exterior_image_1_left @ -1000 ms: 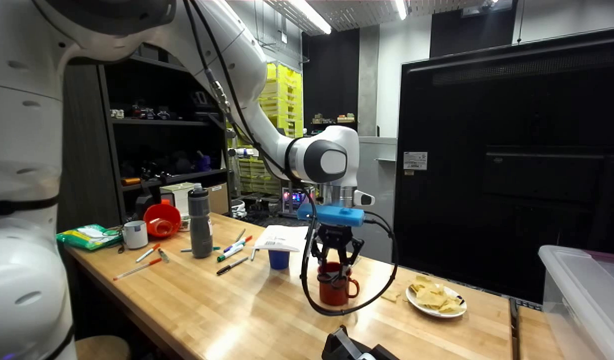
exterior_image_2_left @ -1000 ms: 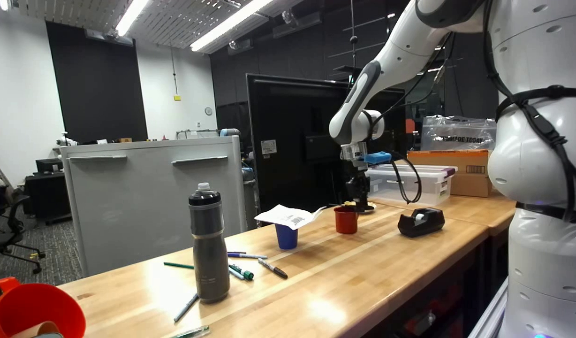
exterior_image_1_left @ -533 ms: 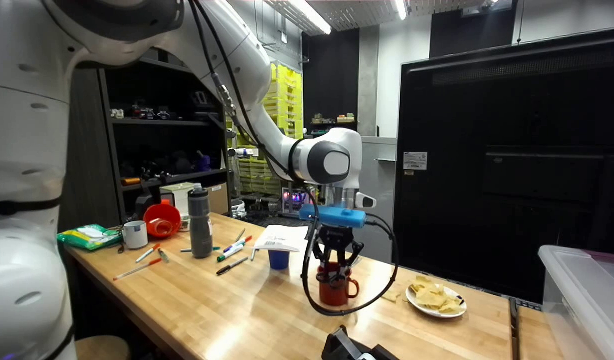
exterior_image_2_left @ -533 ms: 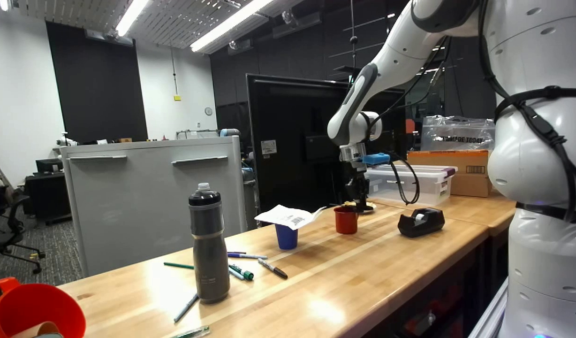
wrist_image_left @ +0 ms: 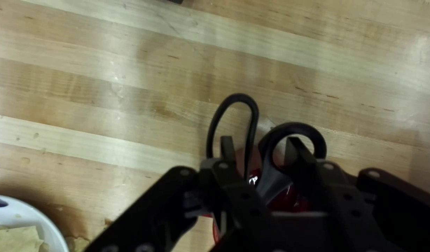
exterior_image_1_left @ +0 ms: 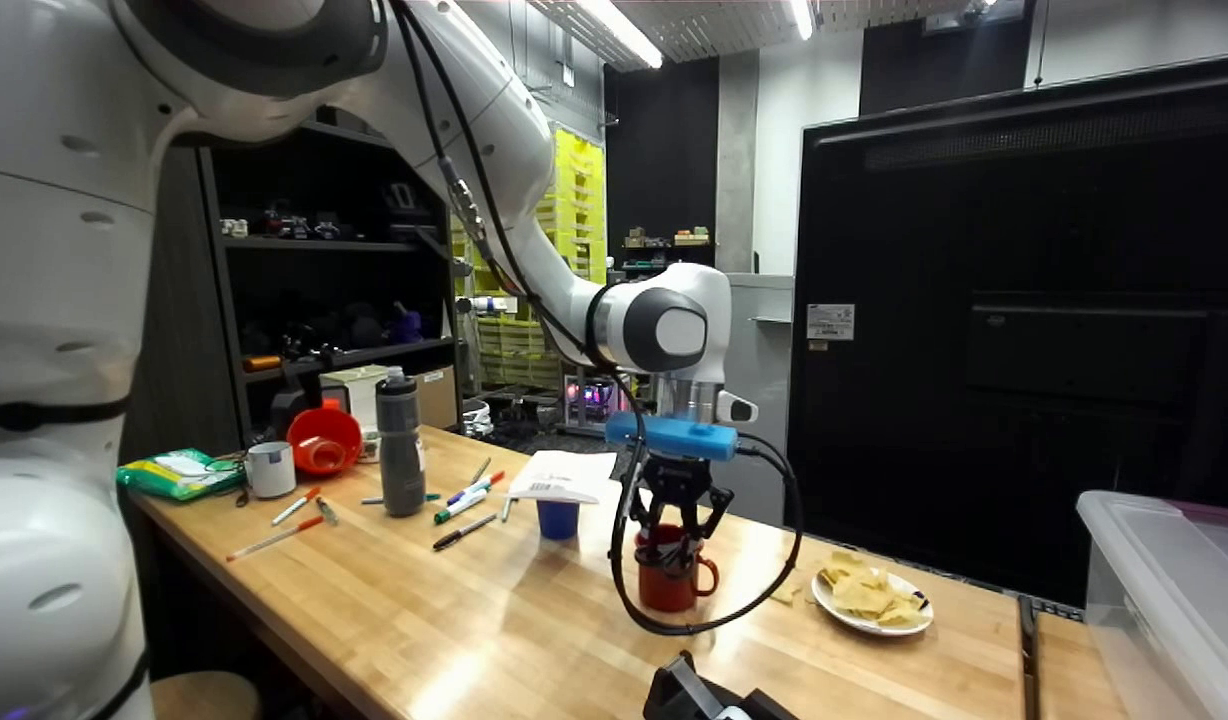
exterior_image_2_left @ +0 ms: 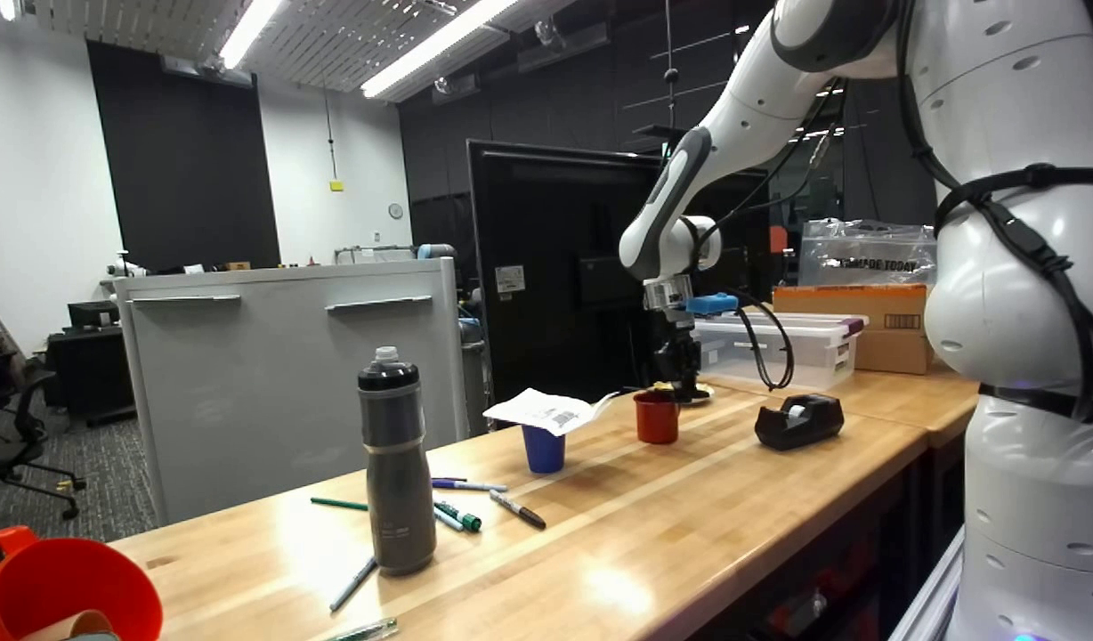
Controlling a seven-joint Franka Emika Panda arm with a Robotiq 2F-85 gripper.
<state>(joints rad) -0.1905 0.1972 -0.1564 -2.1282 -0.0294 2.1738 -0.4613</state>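
Black scissors (wrist_image_left: 271,179) at parted fingers (wrist_image_left: 228,150); mug (exterior_image_1_left: 666,592) clear of table edge (exterior_image_2_left: 778,539).

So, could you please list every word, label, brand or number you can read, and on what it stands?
"MADE TODAY": clear plastic bag; distorted, its start unclear.
Too small: white label on large black panel.
Too small: print on white paper sheet.
Too blurred: faint marking on dark grey plastic bottle.
Nothing else is legible.

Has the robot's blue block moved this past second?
Yes: in an exterior view, the blue block has shifted slightly right and down relative to the unmoved red mug.
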